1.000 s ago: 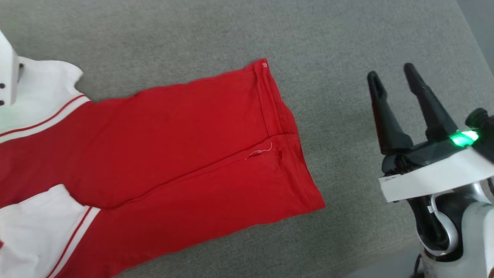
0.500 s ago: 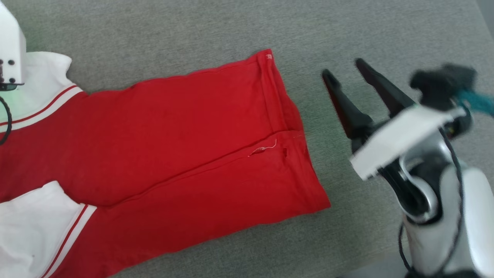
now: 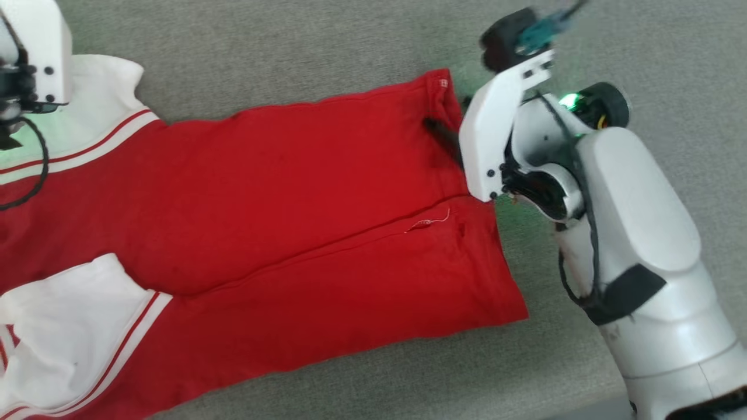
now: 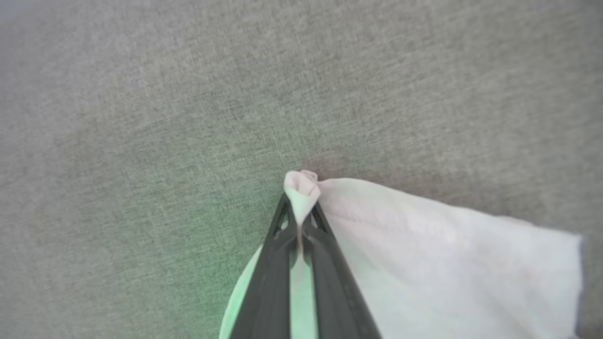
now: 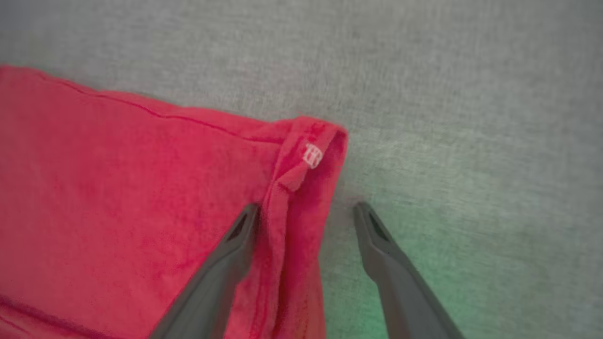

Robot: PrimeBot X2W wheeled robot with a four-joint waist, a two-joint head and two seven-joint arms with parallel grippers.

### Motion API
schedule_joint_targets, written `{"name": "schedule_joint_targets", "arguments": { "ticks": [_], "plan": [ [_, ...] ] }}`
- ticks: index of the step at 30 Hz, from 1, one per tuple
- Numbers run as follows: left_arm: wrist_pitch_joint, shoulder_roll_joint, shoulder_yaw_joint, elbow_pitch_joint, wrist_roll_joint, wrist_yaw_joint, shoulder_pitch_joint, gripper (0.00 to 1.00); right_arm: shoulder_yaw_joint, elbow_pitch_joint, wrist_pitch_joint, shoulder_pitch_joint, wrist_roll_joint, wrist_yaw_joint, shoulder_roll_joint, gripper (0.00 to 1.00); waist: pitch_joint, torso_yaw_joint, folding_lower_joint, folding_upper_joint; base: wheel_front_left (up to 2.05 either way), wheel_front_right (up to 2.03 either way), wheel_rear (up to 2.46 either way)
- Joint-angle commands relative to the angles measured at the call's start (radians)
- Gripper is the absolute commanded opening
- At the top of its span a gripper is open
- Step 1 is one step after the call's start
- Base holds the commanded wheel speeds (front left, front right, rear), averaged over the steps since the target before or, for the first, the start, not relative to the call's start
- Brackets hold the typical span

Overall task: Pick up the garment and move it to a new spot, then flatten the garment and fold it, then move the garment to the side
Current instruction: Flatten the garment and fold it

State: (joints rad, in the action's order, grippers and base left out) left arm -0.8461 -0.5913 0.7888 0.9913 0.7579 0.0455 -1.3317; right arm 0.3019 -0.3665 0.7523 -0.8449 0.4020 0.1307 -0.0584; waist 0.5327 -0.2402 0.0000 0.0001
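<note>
The left claw [image 4: 300,209] is clamped on a bunched white corner of the garment [image 3: 280,186], and the white cloth spreads off to one side of its fingers. The right claw [image 5: 306,212] stands wide apart astride the garment's red hemmed edge. One finger is over red cloth, the other over the grey woven surface [image 5: 471,117], with a small white tag [image 5: 313,155] just beyond the tips.

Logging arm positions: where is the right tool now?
Right wrist view: the right tool straddles the garment's right-hand waistband edge near the white tag, open over the grey surface.
</note>
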Motion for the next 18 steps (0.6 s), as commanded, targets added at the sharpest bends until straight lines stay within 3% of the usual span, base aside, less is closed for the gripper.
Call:
{"name": "schedule_joint_targets", "arguments": {
  "ticks": [1,4,11,12,13,18],
  "plan": [
    [0.001,0.033,0.021,0.036,0.014,0.01,0.052,0.0,0.03,-0.046,0.038,-0.026,0.02,0.0,0.005,1.0,0.001,0.013,0.0,-0.0001,0.0,0.0,0.0],
    [0.018,0.045,0.022,0.047,0.014,0.015,0.042,0.0,0.054,-0.116,0.066,-0.047,0.049,0.0,0.009,1.0,0.002,0.026,0.0,-0.0001,0.0,0.0,0.0],
    [0.065,0.067,0.021,0.074,0.025,0.038,0.044,0.0,0.083,-0.221,0.022,-0.087,0.078,0.0,0.001,1.0,-0.019,0.063,0.0,-0.0001,0.0,0.0,0.0],
    [0.069,0.072,0.019,0.077,0.029,0.039,0.042,0.0,0.094,-0.233,0.019,-0.091,0.079,0.0,-0.005,0.33,-0.025,0.07,0.0,-0.0001,0.0,0.0,0.0],
    [0.078,0.079,0.018,0.079,0.026,0.039,0.039,0.0,0.111,-0.24,0.008,-0.093,0.078,0.0,-0.016,0.0,-0.032,0.077,0.0,-0.0001,0.0,0.0,0.0],
    [0.115,0.093,0.017,0.085,0.029,0.054,0.016,0.0,0.119,-0.246,-0.079,-0.089,0.099,0.0,-0.059,0.0,-0.077,0.113,0.0,-0.0001,0.0,0.0,0.0]
  ]
}}
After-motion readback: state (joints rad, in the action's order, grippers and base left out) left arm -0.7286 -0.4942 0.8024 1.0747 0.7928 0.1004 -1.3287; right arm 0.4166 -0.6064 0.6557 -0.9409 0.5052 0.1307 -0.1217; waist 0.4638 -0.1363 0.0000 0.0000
